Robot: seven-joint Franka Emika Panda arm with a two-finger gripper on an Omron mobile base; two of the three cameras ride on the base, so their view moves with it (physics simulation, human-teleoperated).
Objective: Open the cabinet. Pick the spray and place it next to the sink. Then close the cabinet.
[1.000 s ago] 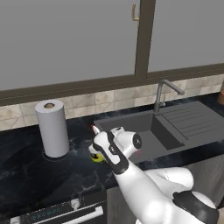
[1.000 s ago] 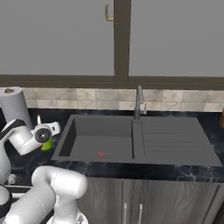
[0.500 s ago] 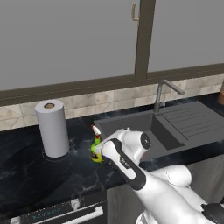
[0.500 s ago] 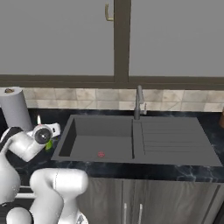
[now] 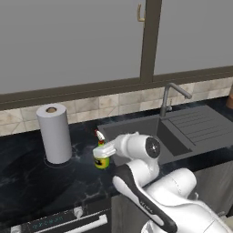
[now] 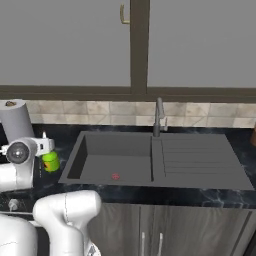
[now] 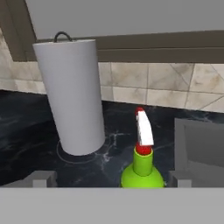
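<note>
Looking at your two-finger gripper (image 7: 111, 181), you've got the small lime-green spray bottle with the red-and-white trigger head (image 5: 101, 154) standing upright on the black marbled counter (image 5: 41, 182), just to the left of the dark grey recessed sink basin (image 5: 150, 136). From the hand camera, the spray bottle (image 7: 142, 166) sits right between your two finger tips (image 7: 41, 178), and they're spread wide, one off to each side of it with counter showing in the gaps, so nothing's clamped. In the right base camera you can see the green bottle (image 6: 50, 161) tucked just beside the white hand, close to the sink's (image 6: 150, 165) left rim. Behind the bottle and a bit further left stands the tall white paper towel roll (image 5: 54, 133), upright on its round base, near the bottle but not touching it. The slim grey bent faucet (image 5: 170, 96) rises at the back of the basin, with the ribbed drainboard to its right. Beige stone tile backsplash (image 6: 100, 120) runs along the wall behind all that. Up top, the dark brown frame with pale panes (image 5: 148, 41) spans the wall, with a small brass-coloured handle (image 5: 140, 13) near the centre post. Low grey cabinet doors with short handles (image 6: 150, 235) sit under the sink.
</note>
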